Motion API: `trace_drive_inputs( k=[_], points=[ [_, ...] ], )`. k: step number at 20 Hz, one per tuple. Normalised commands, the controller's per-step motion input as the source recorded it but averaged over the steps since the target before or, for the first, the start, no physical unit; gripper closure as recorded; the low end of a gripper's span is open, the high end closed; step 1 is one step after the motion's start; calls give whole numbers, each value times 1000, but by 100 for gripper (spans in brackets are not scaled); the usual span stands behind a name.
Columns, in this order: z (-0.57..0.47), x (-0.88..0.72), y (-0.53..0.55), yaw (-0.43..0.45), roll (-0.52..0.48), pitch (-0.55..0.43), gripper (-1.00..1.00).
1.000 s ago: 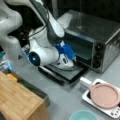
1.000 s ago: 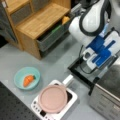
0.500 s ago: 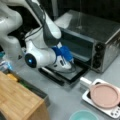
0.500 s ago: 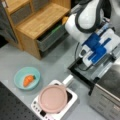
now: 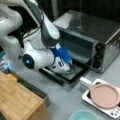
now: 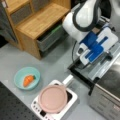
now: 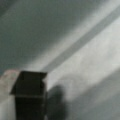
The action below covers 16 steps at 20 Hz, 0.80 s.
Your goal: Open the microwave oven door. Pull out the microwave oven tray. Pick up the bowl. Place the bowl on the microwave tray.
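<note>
Our end effector (image 5: 65,68) was low over the microwave oven door (image 5: 63,72), which already lay open and flat in front of the microwave oven (image 5: 90,32). In a front view the end effector (image 6: 93,56) with its blue parts stood just at the mouth of the oven, above the lowered door (image 6: 83,75). We could not tell whether its fingers were spread or closed, nor whether they gripped anything, because the white body of the wrist covered them. The wrist view gave only one dark finger (image 7: 30,95) before a grey slanted surface, so it did not decide this either.

We judged that the step in hand was pulling out the microwave oven tray, but we could not clearly separate the tray from the dark door panel and the oven cavity. To do this step well, we thought the pull must run straight out along the oven floor and level, so that the thin tray would not tilt or jam, and the end effector must stay clear of the door glass.

The bowl (image 6: 27,78) stood on the table (image 6: 53,61) well apart from the oven, toward a front view's left, with a small orange thing (image 6: 28,80) inside. A pink plate (image 6: 53,98) lay on its white base (image 6: 71,103) between bowl and oven.
</note>
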Motion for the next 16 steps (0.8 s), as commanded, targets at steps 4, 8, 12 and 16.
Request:
trace_drive_inputs(
  k=[4, 8, 12, 16],
  points=[
    [-38, 540, -466, 292, -75, -85, 100],
    [-53, 541, -458, 292, -81, -86, 100],
    [-63, 552, -481, 298, -93, -91, 100],
    [-61, 556, -496, 301, -113, -97, 100]
  ],
)
